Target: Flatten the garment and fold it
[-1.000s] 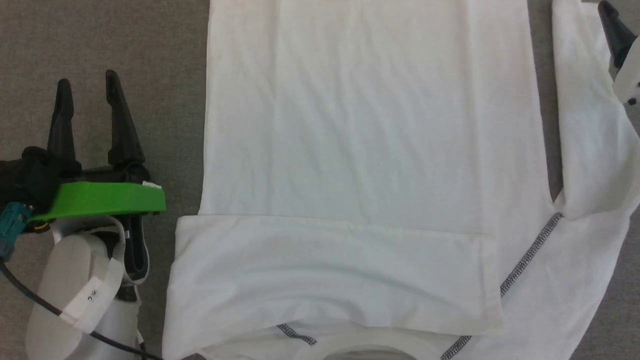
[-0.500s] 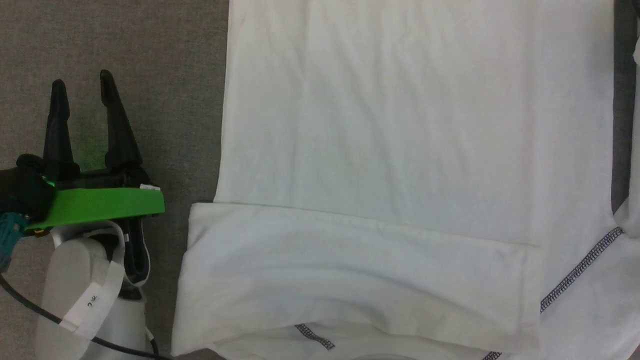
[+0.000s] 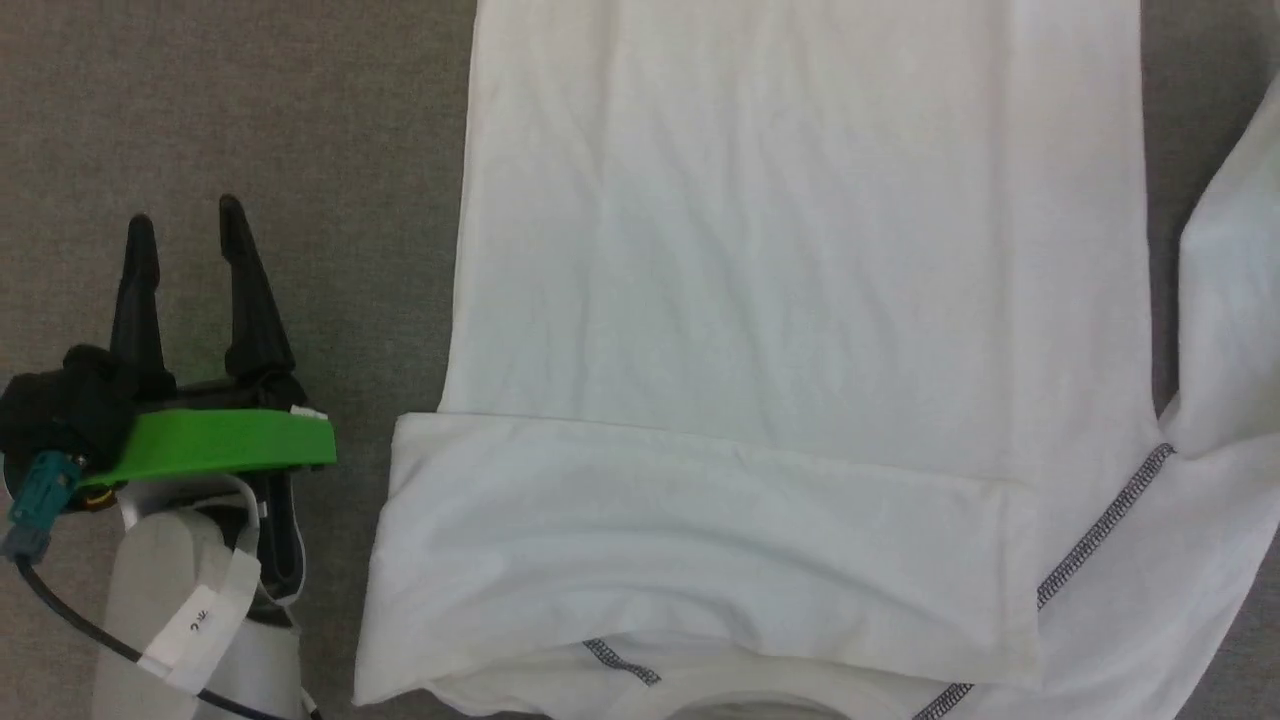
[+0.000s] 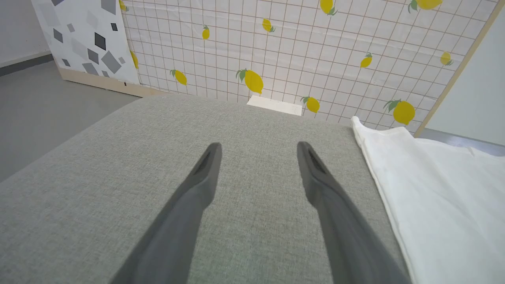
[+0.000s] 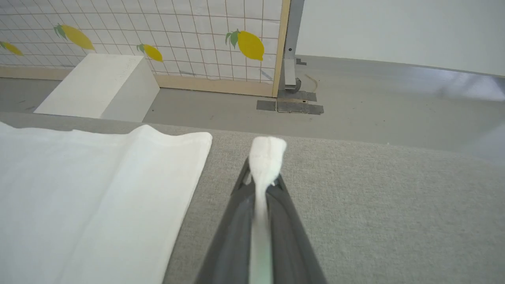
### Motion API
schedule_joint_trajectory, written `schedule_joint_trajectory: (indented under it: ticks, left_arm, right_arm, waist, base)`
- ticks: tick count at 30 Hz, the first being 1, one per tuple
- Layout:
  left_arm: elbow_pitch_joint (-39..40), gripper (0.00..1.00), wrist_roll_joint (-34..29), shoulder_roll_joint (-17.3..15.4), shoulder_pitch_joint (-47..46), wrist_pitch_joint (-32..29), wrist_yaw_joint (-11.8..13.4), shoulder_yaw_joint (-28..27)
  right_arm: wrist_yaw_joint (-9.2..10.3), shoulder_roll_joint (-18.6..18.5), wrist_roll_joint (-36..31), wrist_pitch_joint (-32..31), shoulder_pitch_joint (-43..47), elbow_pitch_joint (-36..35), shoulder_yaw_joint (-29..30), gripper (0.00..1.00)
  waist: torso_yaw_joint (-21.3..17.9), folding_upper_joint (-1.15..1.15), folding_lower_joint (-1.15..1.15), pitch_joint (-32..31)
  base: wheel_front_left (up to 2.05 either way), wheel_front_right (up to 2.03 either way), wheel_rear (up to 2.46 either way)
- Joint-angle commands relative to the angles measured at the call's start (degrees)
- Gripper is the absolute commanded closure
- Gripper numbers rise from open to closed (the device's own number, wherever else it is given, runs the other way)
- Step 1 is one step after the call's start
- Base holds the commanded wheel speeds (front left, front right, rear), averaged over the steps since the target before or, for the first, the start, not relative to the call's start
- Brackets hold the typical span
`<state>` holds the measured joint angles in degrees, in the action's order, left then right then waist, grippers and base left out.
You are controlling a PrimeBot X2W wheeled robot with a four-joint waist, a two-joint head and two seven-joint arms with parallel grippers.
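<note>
While the garment [image 3: 800,250] lies spread flat on the grey fabric surface [image 3: 300,120], one folded band across its near end, the left gripper [image 3: 186,212] hovers beside it over bare grey, jaws wide, holding nothing. Right gripper [image 5: 262,169] pinched tight on a tuft of the garment's white cloth, just off its far corner. Beyond the surface edge: white box [image 5: 94,85] on the floor [image 5: 375,98], lemon-print grid panel [image 5: 177,31] behind it
</note>
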<state>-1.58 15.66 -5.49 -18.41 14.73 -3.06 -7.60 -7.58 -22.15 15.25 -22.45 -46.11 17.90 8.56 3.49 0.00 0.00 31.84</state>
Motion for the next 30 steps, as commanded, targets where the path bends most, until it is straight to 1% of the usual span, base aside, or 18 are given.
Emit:
schedule_joint_trajectory:
  ticks: [1, 6, 7, 12, 15, 18, 22, 25, 27, 30]
  left_arm:
    - [-0.4, 0.00, -0.5, 0.3, 1.2, 0.3, -0.6, -0.4]
    - [-1.6, 0.00, -1.1, 0.6, 4.0, 0.3, -1.2, -0.9]
    - [-1.7, 0.00, -1.2, 0.6, 4.3, 0.3, -1.2, -0.9]
    - [-2.5, 0.00, -1.4, 0.7, 7.1, 0.3, -1.6, -1.0]
    - [-2.8, 0.00, -1.4, 0.8, 8.1, 0.3, -1.8, -0.9]
    - [-3.3, 0.00, -1.4, 0.8, 8.9, 0.3, -1.9, -0.7]
    - [-4.0, 0.00, -1.3, 0.9, 9.4, 0.3, -2.1, -0.1]
    - [-4.4, 0.00, -1.1, 1.0, 9.6, 0.3, -2.2, 0.4]
    - [-4.7, 0.00, -1.0, 1.1, 9.7, 0.3, -2.3, 0.7]
    - [-5.1, 0.00, -1.0, 0.9, 9.6, 0.3, -2.3, 1.1]
  right_arm:
    - [0.09, 0.1, 0.5, 1.2, 2.6, -1.6, 1.6, 1.00]
    - [0.09, 1.1, 0.4, 2.4, 13.4, -10.8, 8.5, 1.00]
    - [0.09, 1.2, 0.6, 2.5, 14.6, -12.0, 9.2, 1.00]
    - [0.09, 3.3, 0.0, 1.5, 24.1, -23.0, 14.2, 1.00]
    - [0.09, 4.3, -1.2, 0.6, 27.9, -29.1, 16.3, 1.00]
    - [0.09, 6.2, -2.5, -1.2, 31.3, -36.1, 17.2, 1.00]
    - [0.09, 8.9, -3.5, -4.6, 35.2, -44.3, 16.0, 1.00]
    - [0.09, 10.6, -3.9, -7.1, 37.8, -49.5, 13.3, 1.00]
    - [0.09, 11.2, -4.3, -8.7, 39.4, -52.7, 10.3, 1.00]
    - [0.09, 12.3, -4.5, -10.7, 40.5, -56.4, 3.9, 1.00]
  waist:
    - [-1.6, 0.00, 0.00, -4.7]
    - [-3.1, 0.00, 0.00, -10.6]
    - [-3.3, 0.00, 0.00, -11.2]
    - [-4.6, 0.00, 0.00, -15.7]
    - [-5.2, 0.00, 0.00, -17.4]
    - [-5.5, 0.00, 0.00, -18.9]
    - [-5.7, 0.00, 0.00, -20.4]
    - [-5.5, 0.00, 0.00, -21.1]
    - [-5.4, 0.00, 0.00, -21.4]
    - [-5.2, 0.00, 0.00, -21.8]
  base:
    - [0.00, 0.00, 0.00]
    - [0.00, 0.00, 0.00]
    - [0.00, 0.00, 0.00]
    - [0.00, 0.00, 0.00]
    - [0.00, 0.00, 0.00]
    - [0.00, 0.00, 0.00]
    - [0.00, 0.00, 0.00]
    - [0.00, 0.00, 0.00]
    - [0.00, 0.00, 0.00]
    - [0.00, 0.00, 0.00]
